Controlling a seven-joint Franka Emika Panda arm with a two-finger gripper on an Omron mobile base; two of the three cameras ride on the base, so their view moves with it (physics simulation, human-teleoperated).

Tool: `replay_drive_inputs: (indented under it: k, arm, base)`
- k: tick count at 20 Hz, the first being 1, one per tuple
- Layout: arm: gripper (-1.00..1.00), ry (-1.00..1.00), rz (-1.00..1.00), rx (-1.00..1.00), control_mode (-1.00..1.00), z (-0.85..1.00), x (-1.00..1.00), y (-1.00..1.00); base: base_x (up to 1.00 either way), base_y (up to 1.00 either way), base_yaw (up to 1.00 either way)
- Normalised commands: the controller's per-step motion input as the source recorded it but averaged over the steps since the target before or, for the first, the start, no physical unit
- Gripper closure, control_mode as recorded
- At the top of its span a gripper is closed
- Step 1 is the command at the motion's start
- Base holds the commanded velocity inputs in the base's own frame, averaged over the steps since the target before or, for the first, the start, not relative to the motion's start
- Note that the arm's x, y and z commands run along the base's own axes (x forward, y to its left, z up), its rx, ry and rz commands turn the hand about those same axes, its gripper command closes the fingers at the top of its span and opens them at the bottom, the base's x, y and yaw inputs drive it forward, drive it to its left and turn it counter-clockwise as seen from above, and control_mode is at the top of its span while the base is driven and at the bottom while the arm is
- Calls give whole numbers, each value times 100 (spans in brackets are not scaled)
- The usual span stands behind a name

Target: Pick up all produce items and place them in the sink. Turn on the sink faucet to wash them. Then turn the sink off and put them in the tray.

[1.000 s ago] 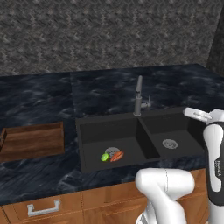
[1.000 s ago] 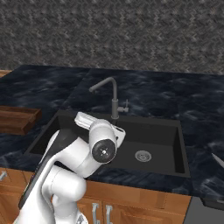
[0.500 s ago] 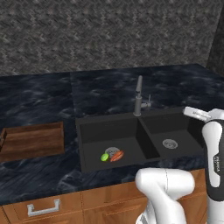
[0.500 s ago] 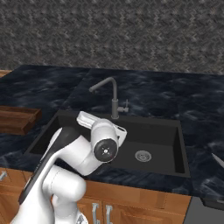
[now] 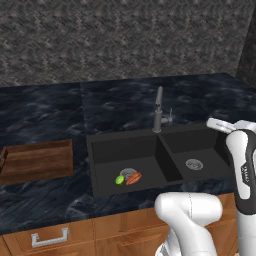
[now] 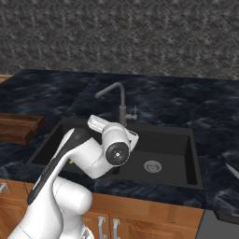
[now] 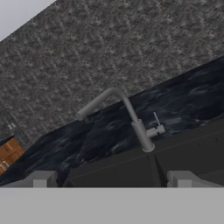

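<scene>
Orange carrot [image 5: 133, 178] and lime [image 5: 120, 180]: close together, left basin of sink [image 5: 165, 137], centre frame
Faucet [image 5: 158, 110]: behind divider
End effector [image 7: 112, 179]: open, empty
Tray [image 5: 37, 161]: left, on tabletop [image 5: 45, 115]

The white arm rises in a bend, its wrist level. The gripper [image 7: 112, 178] points forward with its fingertips [image 7: 40, 178] spread wide apart, holding nothing.
</scene>
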Motion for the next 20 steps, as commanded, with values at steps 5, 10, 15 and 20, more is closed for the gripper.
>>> replay_drive_inputs:
  k: [5,10,15,20]
  arm:
    - [-100,7,3,0,-100,-3,33,-34]
    - [-100,8,8,-1,-100,-16,52,-38]
    - [-100,3,13,0,-100,-7,61,-33]
    - [-100,1,14,0,-100,-6,57,-30]
  base:
    - [0,0,0]
    - [0,0,0]
    - [0,0,0]
    - [0,0,0]
